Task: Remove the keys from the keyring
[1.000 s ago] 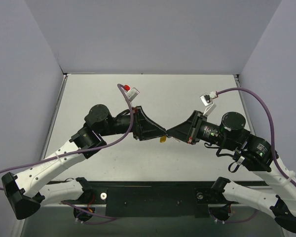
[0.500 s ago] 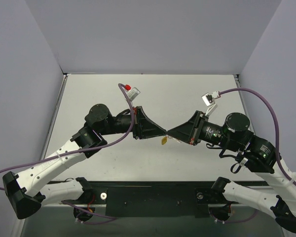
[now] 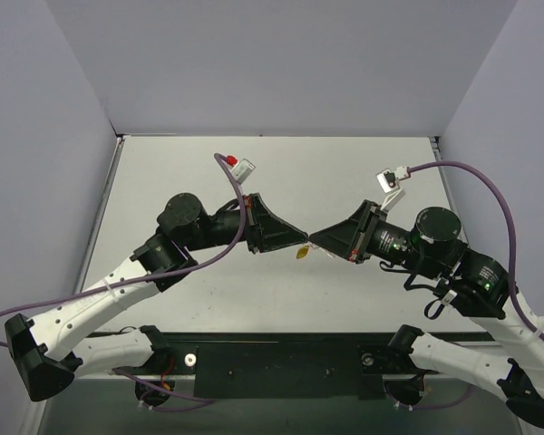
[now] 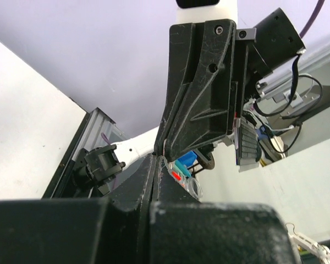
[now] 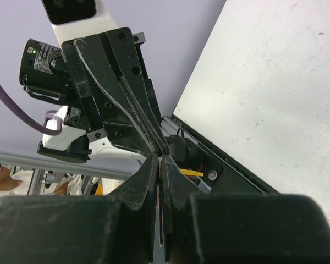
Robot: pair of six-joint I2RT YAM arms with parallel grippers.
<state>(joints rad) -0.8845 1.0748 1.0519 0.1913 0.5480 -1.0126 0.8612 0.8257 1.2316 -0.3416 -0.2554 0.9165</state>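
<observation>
Our left pincer (image 3: 305,241) was clenched, its tip meeting the tip of our right pincer (image 3: 315,243) over the middle of the white surface (image 3: 190,172). The yellow-orange keyring (image 3: 303,253) showed just beside that meeting point, toward our bases. The right pincer was clenched too. We could not tell which pincer gripped the keyring.

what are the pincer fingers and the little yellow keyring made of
Pincer fingers: black moulded plastic by the look, with a matte finish, raised ribs and pale scuff lines across the surface.
Keyring: plain yellow-orange, possibly plastic or a coated piece. It is too small here to show gloss or texture, so that stays a guess.
</observation>
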